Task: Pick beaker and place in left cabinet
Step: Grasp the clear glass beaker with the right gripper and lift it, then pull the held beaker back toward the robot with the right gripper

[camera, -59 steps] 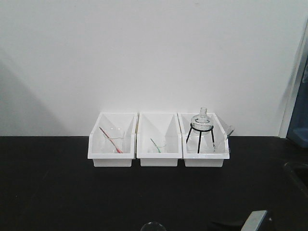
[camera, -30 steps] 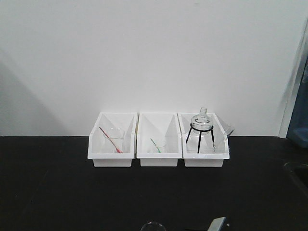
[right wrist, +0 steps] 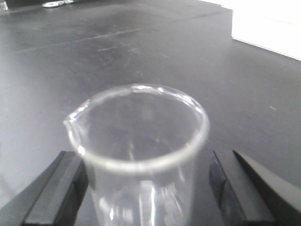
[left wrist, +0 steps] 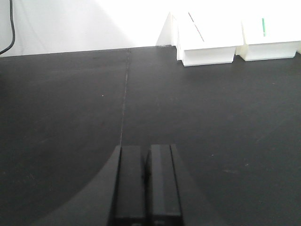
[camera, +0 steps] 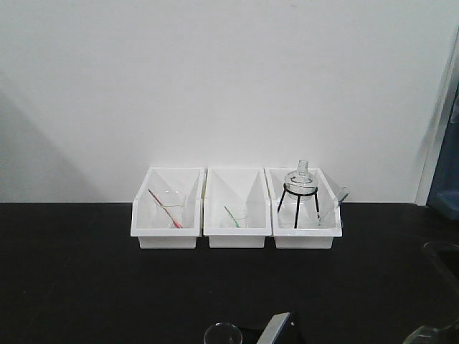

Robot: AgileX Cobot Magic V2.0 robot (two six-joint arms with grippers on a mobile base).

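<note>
- The beaker (right wrist: 139,141) stands on the black worktop (right wrist: 117,52), well apart from the white bins (camera: 237,233)
- The right gripper (right wrist: 141,162) straddles it, fingers (right wrist: 56,188) spread; not yet clamped, I'd judge
- The left gripper (left wrist: 146,155) is clenched on nothing
- The grip, lift and carry all remain; the left cabinet is out of sight

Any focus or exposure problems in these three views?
Right wrist: the beaker is out of focus, and glare greys the table. Left wrist: the white bins are blown out, the left gripper is near-black. Front: soft overall, shadow on the wall at left.
</note>
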